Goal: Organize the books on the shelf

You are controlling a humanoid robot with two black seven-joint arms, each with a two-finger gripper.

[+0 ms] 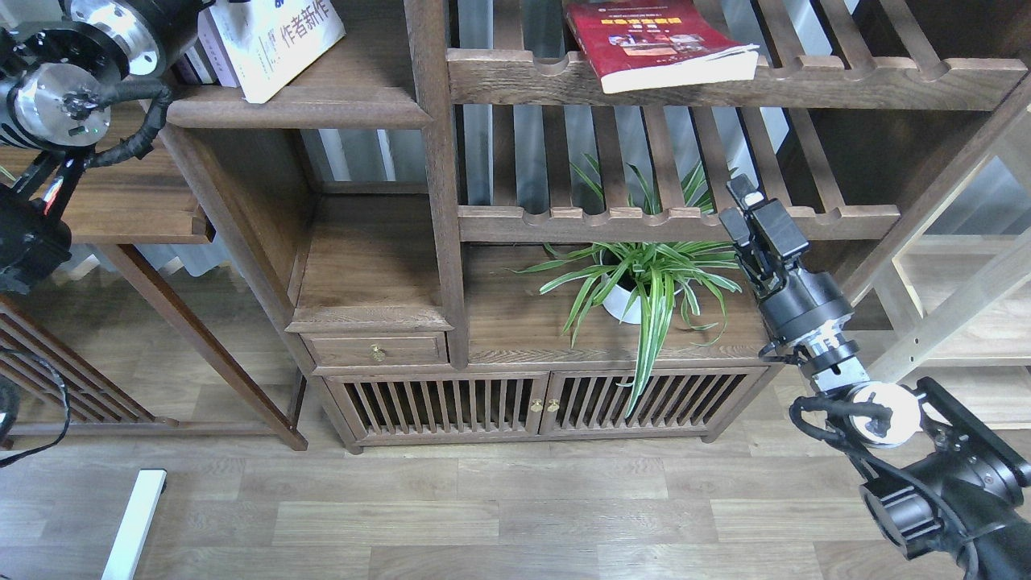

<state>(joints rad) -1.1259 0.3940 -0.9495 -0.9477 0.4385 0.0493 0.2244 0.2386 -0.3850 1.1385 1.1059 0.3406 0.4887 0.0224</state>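
Note:
The large white book (274, 36) with black Chinese characters stands tilted on the dark-brown shelf (322, 109) at the top left, its lower corner near the front lip. Just to its left, the thin pale lavender book (216, 52) stands upright. The dark red book (656, 36) lies flat on the upper slatted rack, its front edge overhanging the rail. My left arm (97, 40) rises past the white book's left side, and its gripper is cut off by the top edge. My right gripper (747, 203) hovers empty by the lower slatted rail, with fingers whose opening I cannot tell.
A potted spider plant (636, 282) stands on the cabinet top just left of my right gripper. The slatted rails (676, 221) run in front of it. A pale wooden rack (958, 298) stands at the right. A side table (121, 201) is at the left.

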